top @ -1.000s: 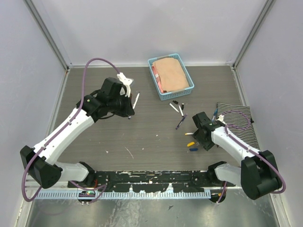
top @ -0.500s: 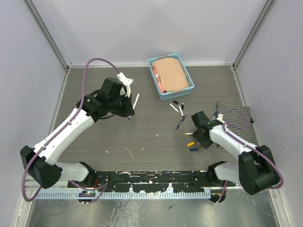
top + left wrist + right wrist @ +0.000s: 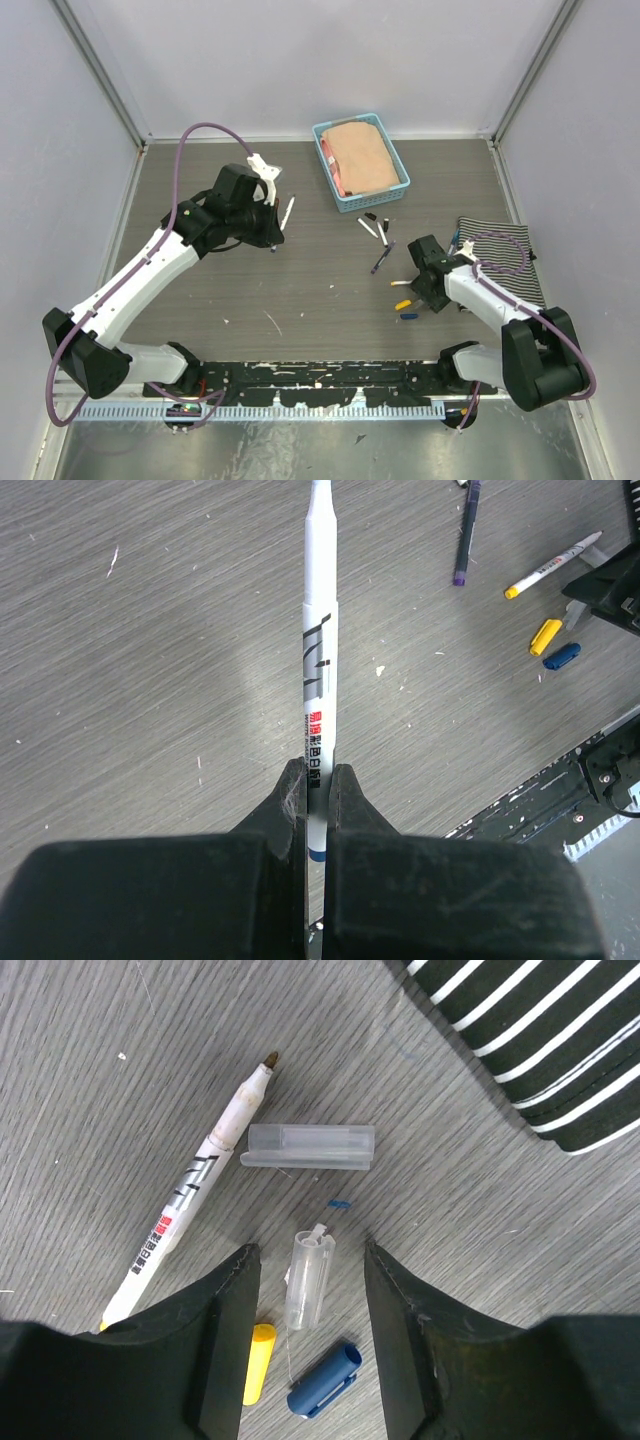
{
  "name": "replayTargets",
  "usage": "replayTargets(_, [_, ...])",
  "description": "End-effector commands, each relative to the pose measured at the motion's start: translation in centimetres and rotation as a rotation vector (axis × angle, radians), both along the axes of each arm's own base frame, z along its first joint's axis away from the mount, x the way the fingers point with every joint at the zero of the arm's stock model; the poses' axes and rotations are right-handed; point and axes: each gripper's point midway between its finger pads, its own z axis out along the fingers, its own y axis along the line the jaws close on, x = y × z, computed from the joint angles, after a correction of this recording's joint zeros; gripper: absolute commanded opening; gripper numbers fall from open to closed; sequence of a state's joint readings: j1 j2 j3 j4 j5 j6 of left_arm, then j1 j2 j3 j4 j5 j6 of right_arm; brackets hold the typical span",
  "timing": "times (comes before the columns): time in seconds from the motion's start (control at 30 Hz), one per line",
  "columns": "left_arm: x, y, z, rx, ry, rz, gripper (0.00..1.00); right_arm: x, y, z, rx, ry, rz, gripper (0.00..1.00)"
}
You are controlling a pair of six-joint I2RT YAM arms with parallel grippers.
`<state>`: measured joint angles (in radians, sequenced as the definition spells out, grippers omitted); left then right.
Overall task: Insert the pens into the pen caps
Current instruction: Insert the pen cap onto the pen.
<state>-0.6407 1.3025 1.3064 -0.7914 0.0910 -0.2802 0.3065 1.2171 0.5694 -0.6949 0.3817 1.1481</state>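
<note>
Pens first, Mia: where are they?

One white pen (image 3: 318,680) is clamped near its rear end in the left pincer (image 3: 318,780), Tom. Its tip points away and it is held above the bare tabletop (image 3: 150,630) on the far left. A second white pen (image 3: 190,1210) lies uncapped on the right. Further loose pens (image 3: 372,228) lie just beyond it, toward the blue basket (image 3: 326,152).

And the caps?

Mostly on the right, near side. A clear cap (image 3: 308,1295) lies between the fingers of the right pincer (image 3: 308,1260), which stands open around it with neither finger touching. A longer clear cap (image 3: 308,1147) lies just beyond. A yellow cap (image 3: 258,1363) and a blue cap (image 3: 325,1380) lie just nearer, and the striped cloth (image 3: 520,1050) is off to the right.

What could go wrong?

The cap lies flat and looks slick and round, so I judge it may roll or squirt out as the fingers close, or get caught skew. The yellow cap sits just beside one finger and could be nudged or pinched along with it. The held pen also sticks far out of its pincer, so a slightly off-line push into a cap could swing it in the grip or jam its tip on the rim.
</note>
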Motion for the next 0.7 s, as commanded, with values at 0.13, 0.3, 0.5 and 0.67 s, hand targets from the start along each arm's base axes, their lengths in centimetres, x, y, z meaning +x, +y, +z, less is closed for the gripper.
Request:
replayTargets(0.13, [0.0,0.2,-0.2,0.016,-0.004,-0.009,0.00,-0.5,-0.7,-1.6,-0.023,0.043,0.004,0.47])
replayTargets(0.3, [0.0,0.2,-0.2,0.016,-0.005,-0.007,0.00,-0.8,-0.2,-1.9,0.009,0.039,0.009,0.44])
replayTargets(0.5, [0.0,0.3,-0.2,0.019,-0.006,-0.006,0.00,-1.0,0.4,-1.8,0.047,0.038,0.022,0.43])
replayTargets(0.67, [0.0,0.3,-0.1,0.020,-0.008,-0.005,0.00,-1.1,0.8,-1.7,0.070,0.038,0.029,0.43])
